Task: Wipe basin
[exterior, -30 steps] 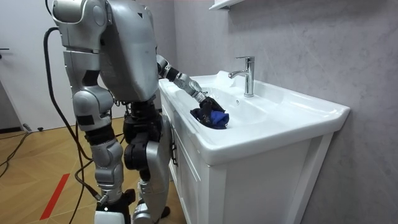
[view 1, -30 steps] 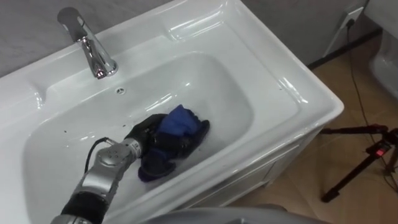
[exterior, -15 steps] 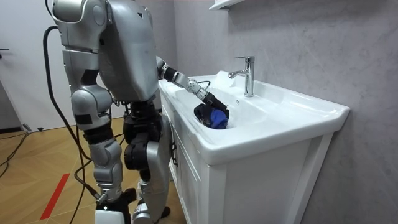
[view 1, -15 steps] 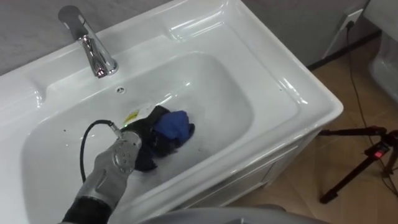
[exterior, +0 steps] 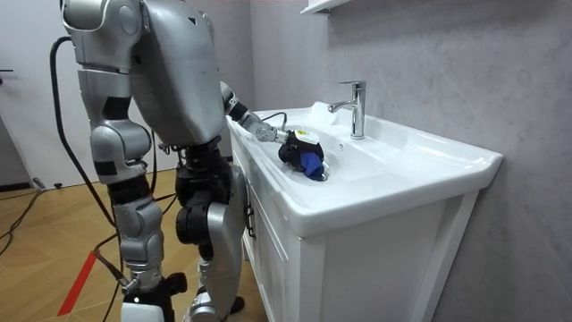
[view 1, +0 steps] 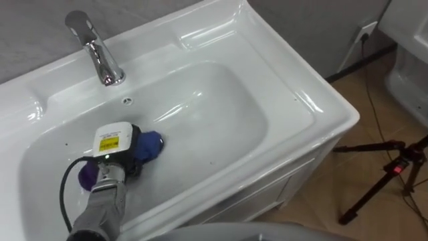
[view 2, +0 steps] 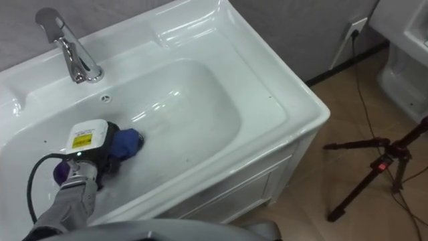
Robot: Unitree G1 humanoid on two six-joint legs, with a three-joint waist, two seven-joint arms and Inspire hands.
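wall: grey textured plaster wall (exterior: 429, 63) behind everything, plain white wall (exterior: 31, 98) over on the room view's left
floor: tan wood parquet floor (exterior: 54, 233) with a red strip (exterior: 80, 277) stuck on it
furniture: white vanity cabinet (exterior: 357, 268), small white shelf (exterior: 326, 6) up high
extras: black tripod (view 1: 393, 166) standing on the floor, white wall socket (view 1: 366, 30) with a dark cable plugged in

Cloth (view 1: 148, 145) sits in the basin's (view 1: 314, 107) left end under the left robot hand (view 1: 115, 148), tap (view 1: 97, 50) behind, tripod (view 1: 391, 171) off right.
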